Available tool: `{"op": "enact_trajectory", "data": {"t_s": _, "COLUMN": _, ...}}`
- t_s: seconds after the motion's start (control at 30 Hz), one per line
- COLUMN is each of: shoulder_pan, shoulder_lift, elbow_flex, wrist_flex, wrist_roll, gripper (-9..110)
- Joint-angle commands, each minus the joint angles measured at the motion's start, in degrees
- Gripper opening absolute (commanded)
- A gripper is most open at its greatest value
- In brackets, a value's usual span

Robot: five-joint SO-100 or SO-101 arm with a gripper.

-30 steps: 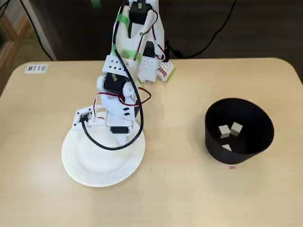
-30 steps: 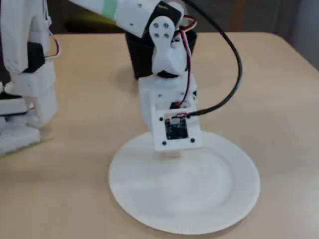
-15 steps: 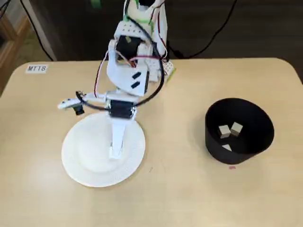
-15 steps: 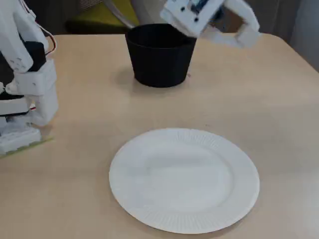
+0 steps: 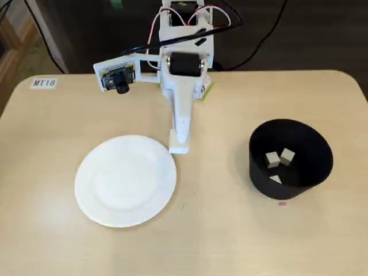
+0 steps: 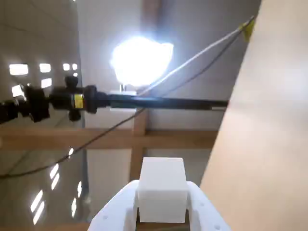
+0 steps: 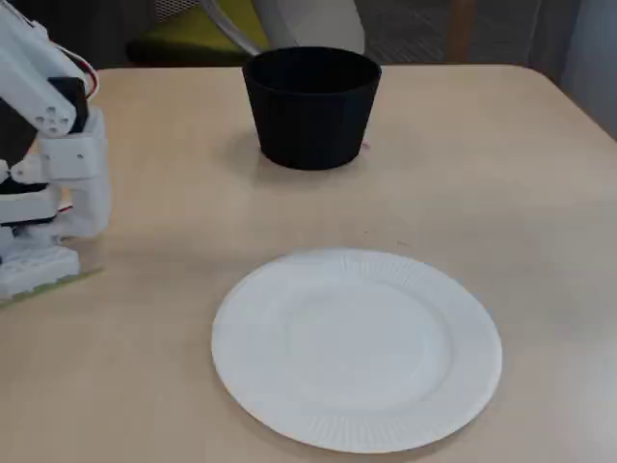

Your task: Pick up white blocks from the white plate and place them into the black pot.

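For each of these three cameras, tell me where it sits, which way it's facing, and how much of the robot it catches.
A fixed view, high above: looks down on the table, white plate, black pot holding white blocks; shows the raised arm and end effector.
Wrist view: on the arm, tilted up toward ceiling lights; shows the end effector gripping a white block.
A fixed view, low at the table edge: looks across the plate toward the pot; shows only the arm's base.
Both fixed views share plate and pot.
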Motion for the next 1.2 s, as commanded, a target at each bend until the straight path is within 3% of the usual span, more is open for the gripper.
{"op": "enact_trajectory", "data": {"t_s": 0.0, "shoulder_pan": -7.6, "shoulder_lift": 3.4, "elbow_flex": 1.7, "wrist_flex": 1.2, "wrist_roll": 0.4, "gripper": -2}}
{"op": "enact_trajectory", "data": {"t_s": 0.17, "shoulder_pan": -17.1, "shoulder_lift": 5.9, "elbow_flex": 9.1, "wrist_flex": 0.7, "wrist_roll": 1.6, "gripper": -2}}
{"op": "enact_trajectory", "data": {"t_s": 0.57, "shoulder_pan": -28.5, "shoulder_lift": 7.3, "elbow_flex": 19.3, "wrist_flex": -0.7, "wrist_roll": 1.0, "gripper": -2}}
{"op": "enact_trajectory", "data": {"t_s": 0.87, "shoulder_pan": -30.9, "shoulder_lift": 8.0, "elbow_flex": 20.3, "wrist_flex": 7.1, "wrist_roll": 1.5, "gripper": -2}}
{"op": "enact_trajectory", "data": {"t_s": 1.17, "shoulder_pan": -32.1, "shoulder_lift": 5.7, "elbow_flex": 21.1, "wrist_flex": 5.7, "wrist_roll": 1.7, "gripper": -2}}
